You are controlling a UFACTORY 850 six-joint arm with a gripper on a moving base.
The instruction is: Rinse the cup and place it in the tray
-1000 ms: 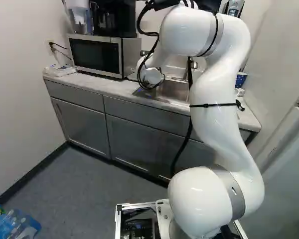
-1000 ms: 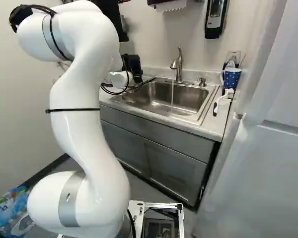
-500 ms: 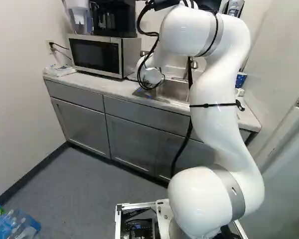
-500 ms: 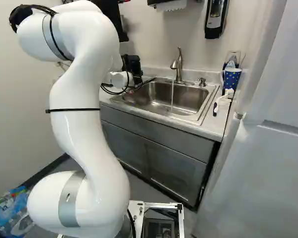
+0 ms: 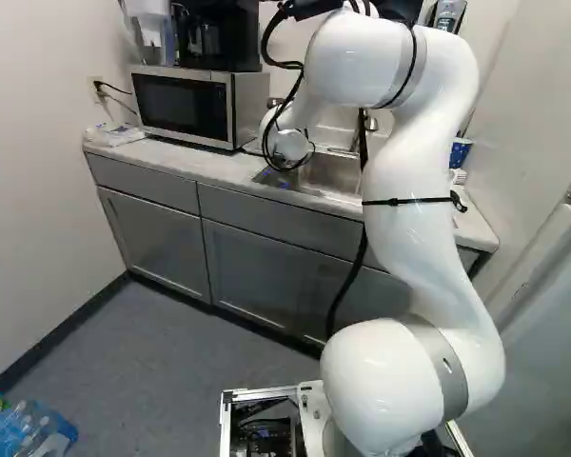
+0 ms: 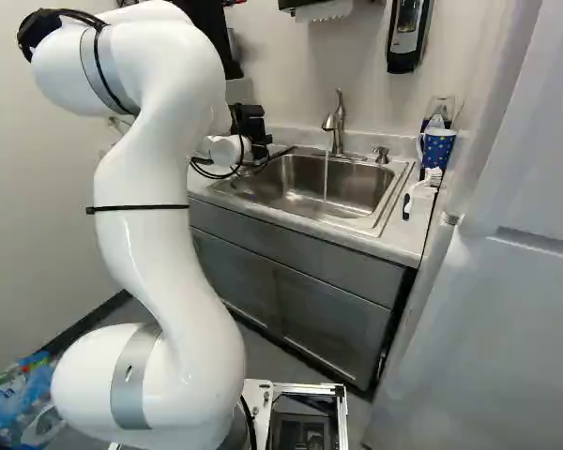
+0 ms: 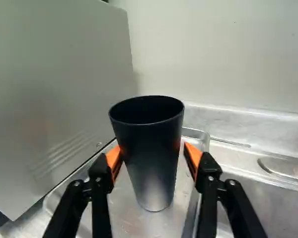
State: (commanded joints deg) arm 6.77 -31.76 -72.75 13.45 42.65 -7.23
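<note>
Presently reaches over the counter [image 6: 405,246] with the hand [image 6: 251,127] released; in the wrist view, spreads slightly wider than the cup [image 7: 153,153], with orange pads [image 7: 192,154] on either side and a narrow gap by one; grips nothing; cannot tell whether the other pad brushes the cup's wall.

Shows the cup upright in the tray [image 7: 121,214]; dark, smooth and satiny, round at its open rim, tapering to a narrower base with a pale sheen; under it, shiny metal, shallow, with rounded corners, a raised lip and scattered droplets.

Beside the tray, rises to a flat grey panel [image 7: 64,89] with slanted parallel marks; to the other side, drops into the steel sink [image 6: 357,192]; from the curved metal faucet [image 6: 337,124], runs to a thin stream of water [image 6: 326,178].
</note>
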